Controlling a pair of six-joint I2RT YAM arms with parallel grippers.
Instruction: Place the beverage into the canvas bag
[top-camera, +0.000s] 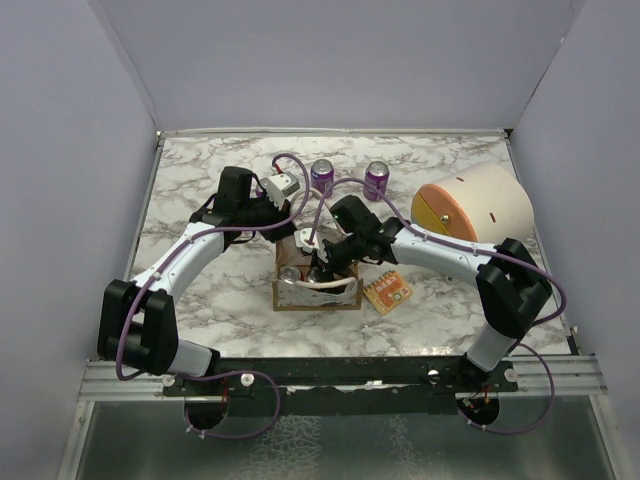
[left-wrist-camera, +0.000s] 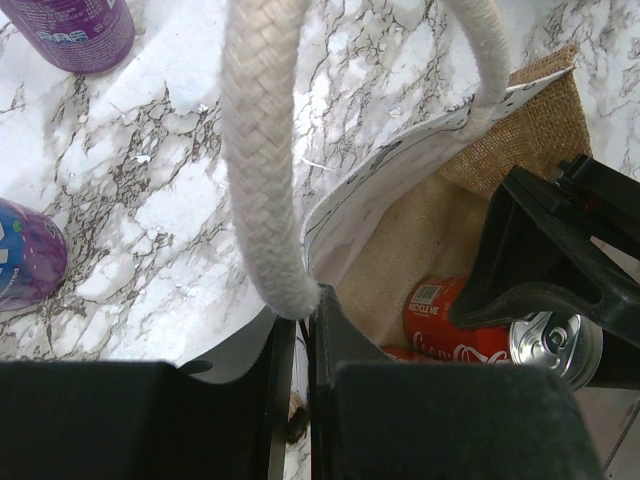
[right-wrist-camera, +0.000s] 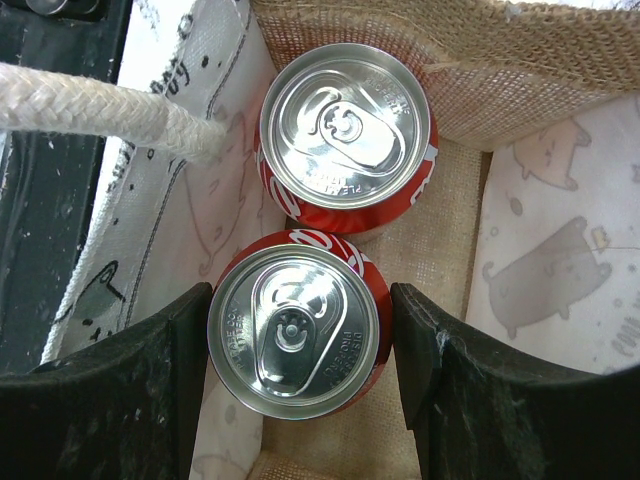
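Note:
The tan canvas bag (top-camera: 318, 297) stands open on the marble table between both arms. My left gripper (top-camera: 290, 225) is shut on the bag's pale patterned wall (left-wrist-camera: 380, 200), just below a white rope handle (left-wrist-camera: 260, 160). My right gripper (top-camera: 325, 262) reaches down inside the bag. In the right wrist view it (right-wrist-camera: 300, 340) is shut on an upright red cola can (right-wrist-camera: 295, 335), one finger on each side. A second red can (right-wrist-camera: 345, 135) stands beside it on the bag's floor. The held can also shows in the left wrist view (left-wrist-camera: 450, 315).
Two purple cans (top-camera: 322, 175) (top-camera: 376, 180) stand behind the bag. A small orange snack packet (top-camera: 388, 291) lies right of the bag. A large pink and orange drum (top-camera: 475, 205) lies at the right. Grey walls enclose the table.

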